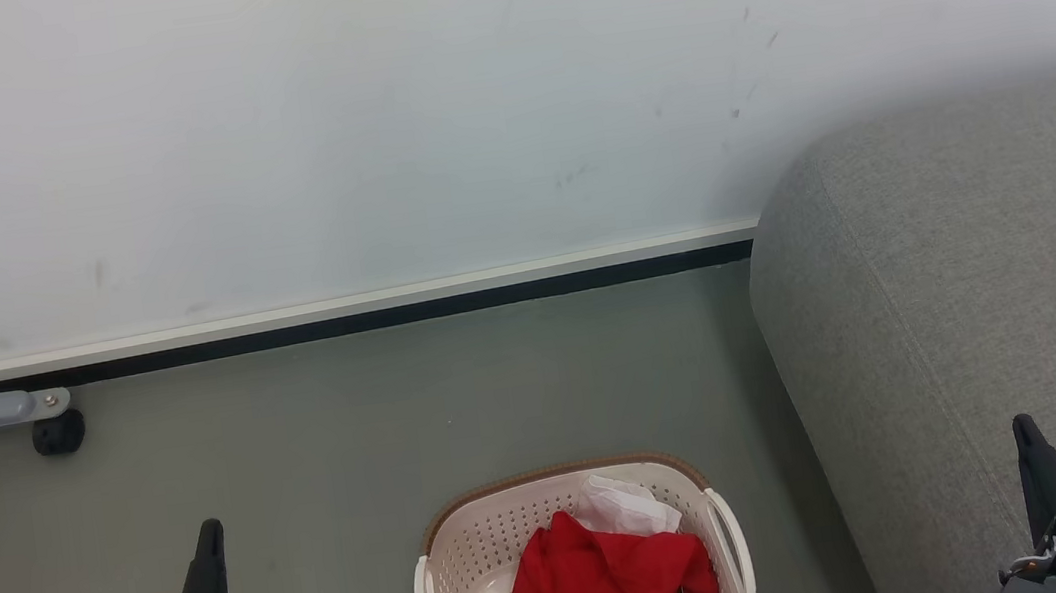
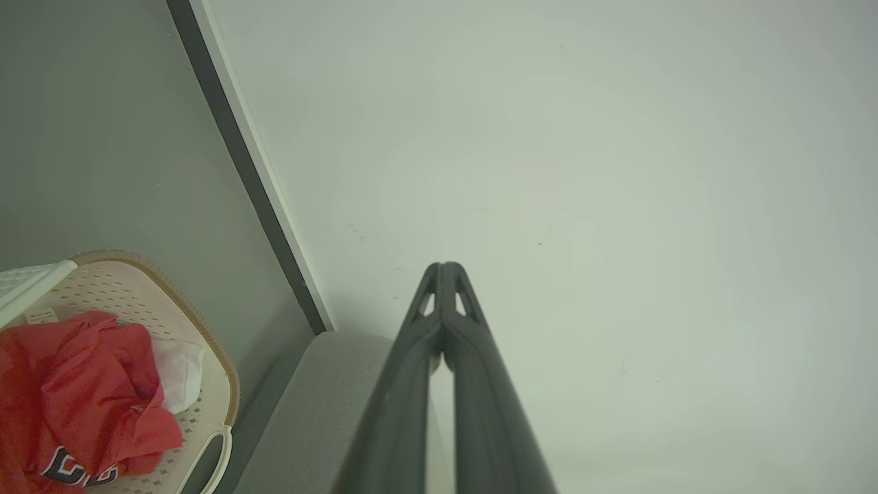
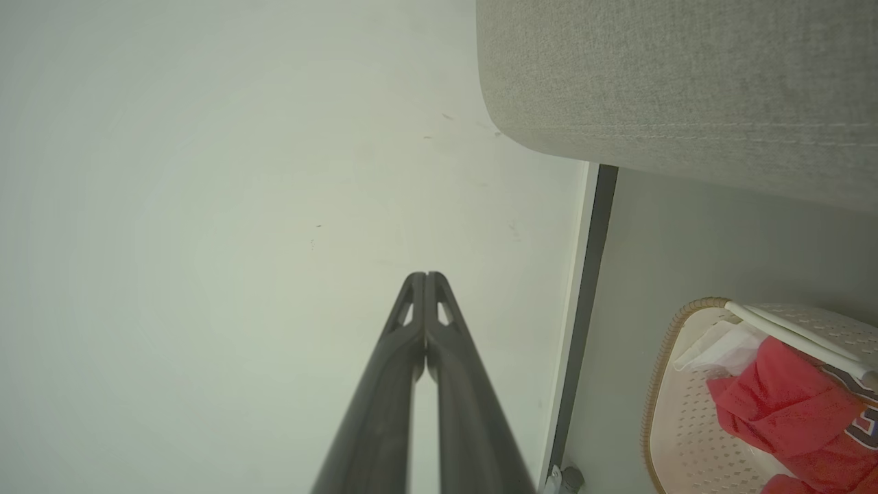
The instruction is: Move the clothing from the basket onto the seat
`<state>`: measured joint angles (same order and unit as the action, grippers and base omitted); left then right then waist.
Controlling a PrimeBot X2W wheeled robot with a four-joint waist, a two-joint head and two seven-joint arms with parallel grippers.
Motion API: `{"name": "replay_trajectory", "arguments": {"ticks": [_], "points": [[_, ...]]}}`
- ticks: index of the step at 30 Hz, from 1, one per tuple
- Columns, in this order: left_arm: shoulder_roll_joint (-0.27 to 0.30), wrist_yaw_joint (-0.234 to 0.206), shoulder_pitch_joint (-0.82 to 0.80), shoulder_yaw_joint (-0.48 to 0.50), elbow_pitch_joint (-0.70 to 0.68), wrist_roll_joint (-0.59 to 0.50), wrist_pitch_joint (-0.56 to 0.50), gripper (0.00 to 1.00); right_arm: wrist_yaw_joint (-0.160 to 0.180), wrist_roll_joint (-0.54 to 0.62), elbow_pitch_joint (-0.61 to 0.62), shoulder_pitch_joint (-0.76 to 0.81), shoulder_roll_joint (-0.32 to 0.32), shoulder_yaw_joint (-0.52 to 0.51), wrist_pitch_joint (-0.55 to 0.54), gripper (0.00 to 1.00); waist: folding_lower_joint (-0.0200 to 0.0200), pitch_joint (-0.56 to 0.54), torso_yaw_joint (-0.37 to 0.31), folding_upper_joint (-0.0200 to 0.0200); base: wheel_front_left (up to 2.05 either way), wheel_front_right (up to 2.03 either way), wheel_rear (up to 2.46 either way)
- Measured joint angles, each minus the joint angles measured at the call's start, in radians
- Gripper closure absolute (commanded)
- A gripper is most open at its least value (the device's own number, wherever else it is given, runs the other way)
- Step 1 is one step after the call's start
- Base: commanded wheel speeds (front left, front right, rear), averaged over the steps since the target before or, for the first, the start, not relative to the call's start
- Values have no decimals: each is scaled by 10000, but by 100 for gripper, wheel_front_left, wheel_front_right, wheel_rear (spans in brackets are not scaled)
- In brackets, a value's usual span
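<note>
**Head view, with both wrist views.** At the lower left corner, the left hand (image 1: 211, 537) pointed up the frame, closed to a single dark point and gripping nothing. At the lower right, the right hand (image 1: 1026, 432) stood likewise, shut and empty, seen against the grey fabric of the seat (image 1: 990, 280). Each wrist view showed that hand's two halves meeting at the tip. The pose was judged a rest stance, one hand to either side of the load, ahead of any reach.

Between them, at bottom centre, the basket (image 1: 557, 470) stood on the floor (image 1: 354, 439). The clothing (image 1: 593, 581) was heaped inside it, toward its right wall. The basket sat just beside the seat, which rose along the right side of the frame, and that closeness was judged to keep the carry short. All the red cloth seen lay in the basket, so the task was judged not yet begun.

Farther up, a dark skirting strip (image 1: 340, 322) met the pale wall (image 1: 364, 105), and a grey leg with a black caster (image 1: 58, 433) entered at mid left.

**Cut off or unclear:**
- The basket's near part and most of the lettering ran off the bottom edge.
- The number of garments could not be told.
- A white crumpled piece (image 1: 627, 508) behind the red might have been cloth or paper.
- The seat ran past the right edge.
</note>
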<state>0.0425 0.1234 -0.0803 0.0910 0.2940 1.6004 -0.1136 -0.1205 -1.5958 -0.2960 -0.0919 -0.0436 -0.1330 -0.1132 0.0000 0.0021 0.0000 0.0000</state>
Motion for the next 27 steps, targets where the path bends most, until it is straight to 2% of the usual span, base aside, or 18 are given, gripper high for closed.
{"name": "replay_trajectory", "arguments": {"ticks": [6, 7, 13, 27], "points": [[-2, -2, 5, -4, 19, 0, 0, 100, 2, 2, -23, 5, 4, 4, 0, 100, 0, 0, 0, 0, 0, 0, 0], [-13, -4, 48, -13, 86, 0, 0, 0, 6, 6, -92, 37, 19, 12, 0, 0, 0, 0, 0, 0, 0, 0, 0], [-130, -15, 580, -102, 562, 0, 17, 0, 48, 6, -596, 531, 203, 98, 31, 0, 0, -2, 0, 0, 0, 0, 0], [-127, -127, 588, -539, 328, -435, 481, 0, 77, 242, -485, 577, 196, 499, 458, 0, -1, -151, 1, 0, 0, 0, 0]]}}
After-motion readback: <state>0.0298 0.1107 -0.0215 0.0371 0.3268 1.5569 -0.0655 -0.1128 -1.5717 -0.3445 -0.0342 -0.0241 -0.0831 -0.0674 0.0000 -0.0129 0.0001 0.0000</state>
